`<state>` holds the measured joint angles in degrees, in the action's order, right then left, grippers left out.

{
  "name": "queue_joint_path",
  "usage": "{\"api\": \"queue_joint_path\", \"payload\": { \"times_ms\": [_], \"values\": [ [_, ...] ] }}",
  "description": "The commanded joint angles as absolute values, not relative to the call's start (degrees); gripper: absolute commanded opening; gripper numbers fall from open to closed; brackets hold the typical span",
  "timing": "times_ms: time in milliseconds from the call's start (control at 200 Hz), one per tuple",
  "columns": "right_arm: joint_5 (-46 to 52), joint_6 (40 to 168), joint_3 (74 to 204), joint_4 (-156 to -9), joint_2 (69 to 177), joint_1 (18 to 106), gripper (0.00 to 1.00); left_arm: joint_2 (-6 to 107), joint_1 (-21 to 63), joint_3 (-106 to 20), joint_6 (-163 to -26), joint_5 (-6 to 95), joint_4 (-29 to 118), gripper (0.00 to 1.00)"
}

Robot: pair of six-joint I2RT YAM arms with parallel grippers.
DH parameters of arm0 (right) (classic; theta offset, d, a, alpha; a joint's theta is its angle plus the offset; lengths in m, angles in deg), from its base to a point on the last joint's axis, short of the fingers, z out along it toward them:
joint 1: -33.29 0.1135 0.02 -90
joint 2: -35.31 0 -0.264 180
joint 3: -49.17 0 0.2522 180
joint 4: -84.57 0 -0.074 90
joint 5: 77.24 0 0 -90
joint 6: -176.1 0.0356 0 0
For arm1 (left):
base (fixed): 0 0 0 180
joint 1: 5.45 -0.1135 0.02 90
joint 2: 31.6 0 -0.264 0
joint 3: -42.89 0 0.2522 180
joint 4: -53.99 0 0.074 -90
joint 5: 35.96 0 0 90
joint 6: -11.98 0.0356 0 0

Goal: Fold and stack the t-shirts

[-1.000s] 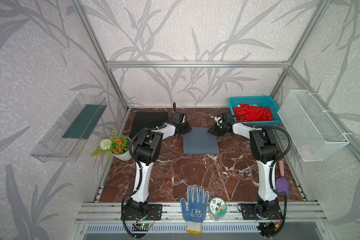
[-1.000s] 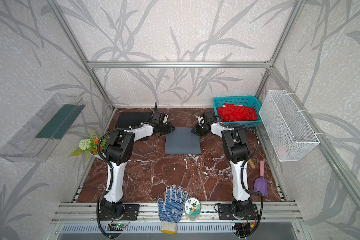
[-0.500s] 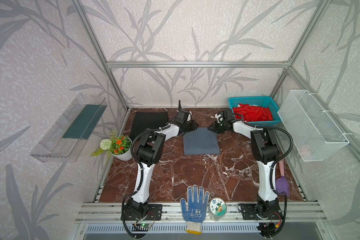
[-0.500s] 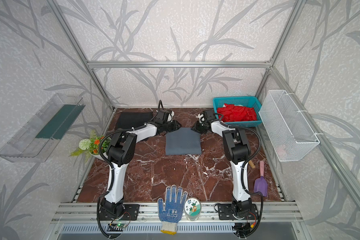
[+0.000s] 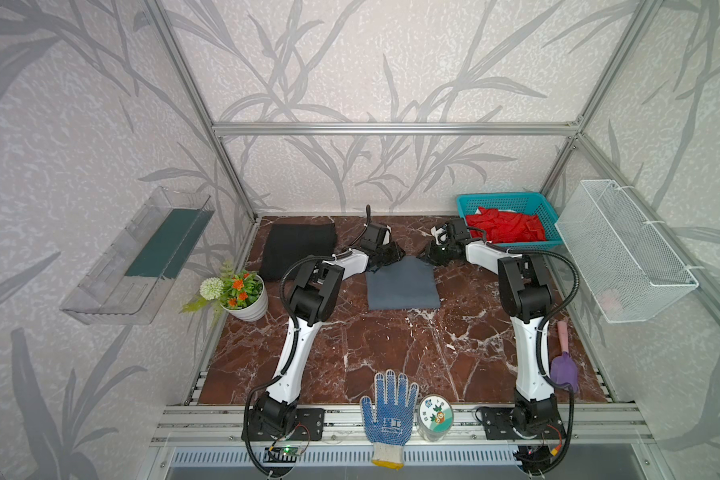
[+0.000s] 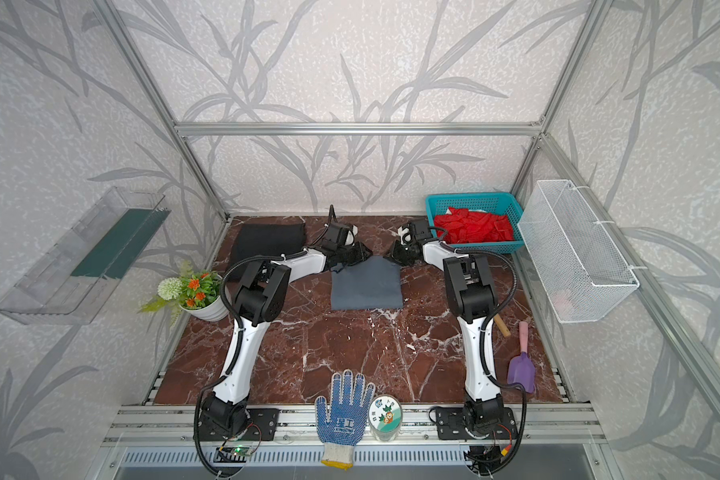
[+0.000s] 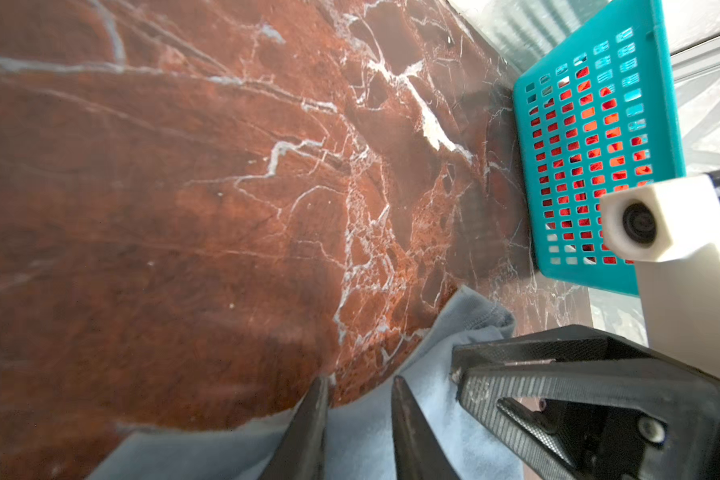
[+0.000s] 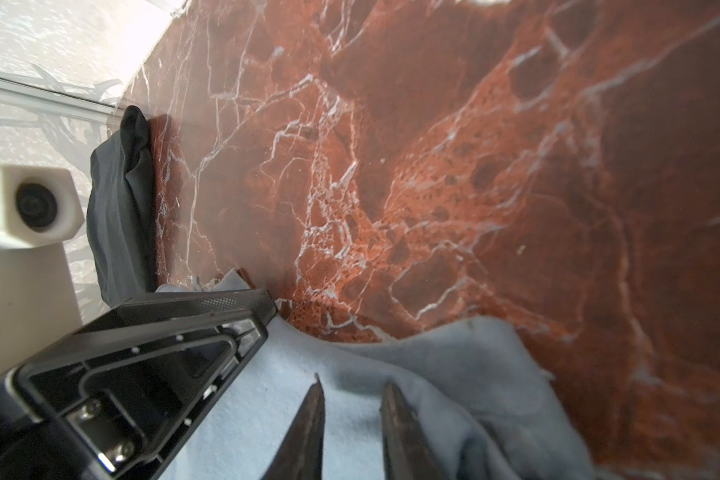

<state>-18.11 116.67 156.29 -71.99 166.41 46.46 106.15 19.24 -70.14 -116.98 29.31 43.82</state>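
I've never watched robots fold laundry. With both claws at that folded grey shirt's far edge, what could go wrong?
The left gripper and right gripper may pinch only the top layer of the folded slate-grey t-shirt, so lifting could undo the fold. The right gripper sits near the teal plastic basket and could nudge it.

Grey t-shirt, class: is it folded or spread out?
Folded. The grey t-shirt lies as a compact, flat rectangle with straight edges in both top views.
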Motion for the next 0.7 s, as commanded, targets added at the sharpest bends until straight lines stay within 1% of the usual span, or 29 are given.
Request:
{"api": "queue_joint_path", "payload": {
  "times_ms": [0, 110, 200, 310, 490, 695],
  "values": [
    [-16.56, 115.00, 155.19, -69.75, 166.73, 45.86, 0.27, 104.46, 18.50, -67.83, -114.36, 30.25, 43.52, 0.29],
    [-15.31, 113.31, 154.69, -69.62, 163.88, 45.86, 0.27, 98.50, 17.25, -62.64, -112.26, 29.63, 46.88, 0.30],
    [-13.69, 112.07, 153.19, -69.45, 160.15, 45.86, 0.27, 91.02, 15.85, -54.58, -112.32, 28.96, 51.38, 0.32],
    [-12.79, 111.88, 149.37, -69.80, 154.50, 45.92, 0.27, 82.36, 15.63, -46.59, -111.37, 29.10, 50.30, 0.34],
    [-16.37, 115.53, 138.72, -71.61, 145.37, 48.15, 0.28, 74.44, 17.10, -34.19, -114.57, 21.87, 52.87, 0.34],
    [-19.77, 122.21, 123.53, -81.50, 138.92, 52.93, 0.28, 67.26, 21.69, -22.24, -114.62, 23.83, 55.93, 0.34]
  ]
}}
